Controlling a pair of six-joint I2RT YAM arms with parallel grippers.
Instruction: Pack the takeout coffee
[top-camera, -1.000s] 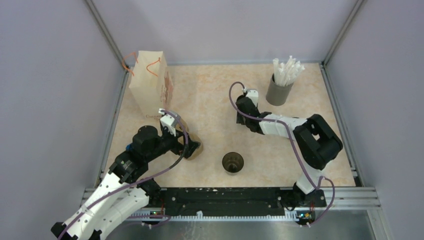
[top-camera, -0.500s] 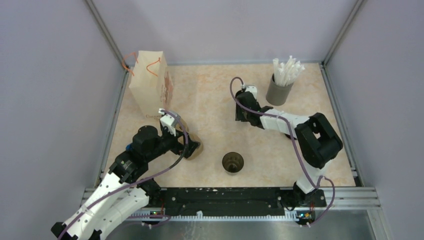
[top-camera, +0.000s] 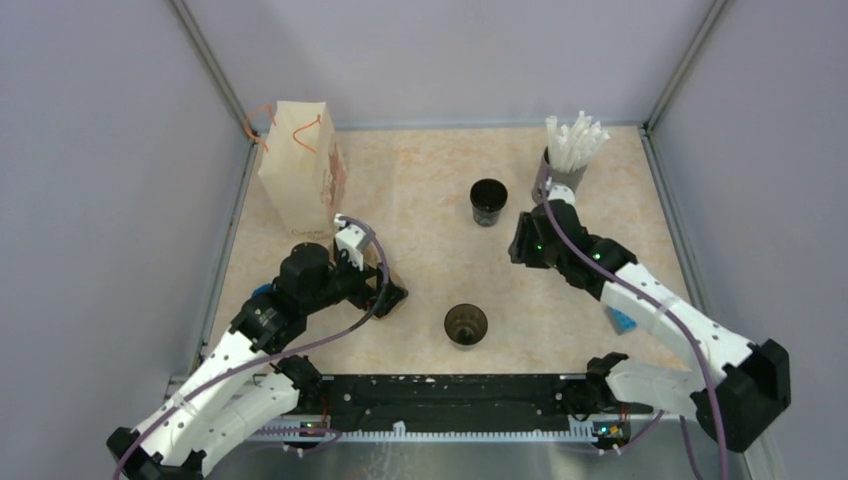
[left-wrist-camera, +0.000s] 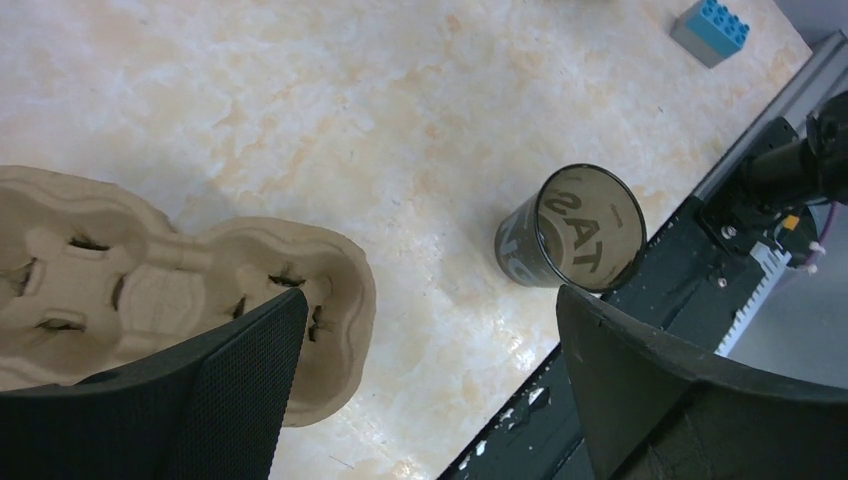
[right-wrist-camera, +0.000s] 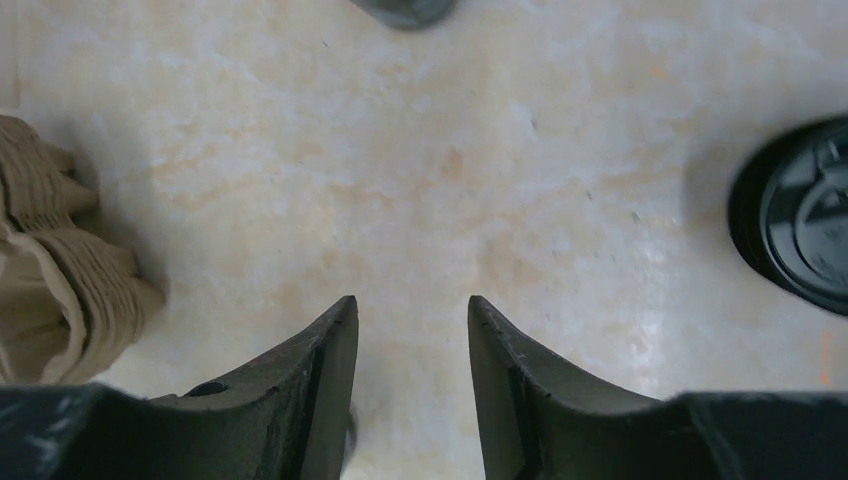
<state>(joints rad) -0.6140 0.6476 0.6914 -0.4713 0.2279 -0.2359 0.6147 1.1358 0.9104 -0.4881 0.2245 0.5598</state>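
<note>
A black lidded coffee cup (top-camera: 488, 201) stands upright at mid-table; it also shows at the top edge of the right wrist view (right-wrist-camera: 800, 230). My right gripper (top-camera: 521, 246) (right-wrist-camera: 410, 305) is open and empty, just to the right of it and apart from it. An open dark cup (top-camera: 466, 325) (left-wrist-camera: 575, 232) stands near the front. The tan cardboard cup carrier (left-wrist-camera: 150, 285) lies on the table under my left gripper (top-camera: 388, 296) (left-wrist-camera: 430, 300), which is open wide, one finger over the carrier's edge. The brown paper bag (top-camera: 300, 172) stands upright at the back left.
A grey holder of white straws (top-camera: 562, 165) stands at the back right. A blue block (top-camera: 622, 320) (left-wrist-camera: 710, 30) lies at the right under my right arm. A tan ribbed cardboard edge (right-wrist-camera: 50, 270) shows at the left of the right wrist view. A black rail (top-camera: 450, 395) runs along the front.
My right gripper has let go of the lidded cup and drawn back to the right; the cup now stands alone. My left gripper has shifted slightly right over the carrier.
</note>
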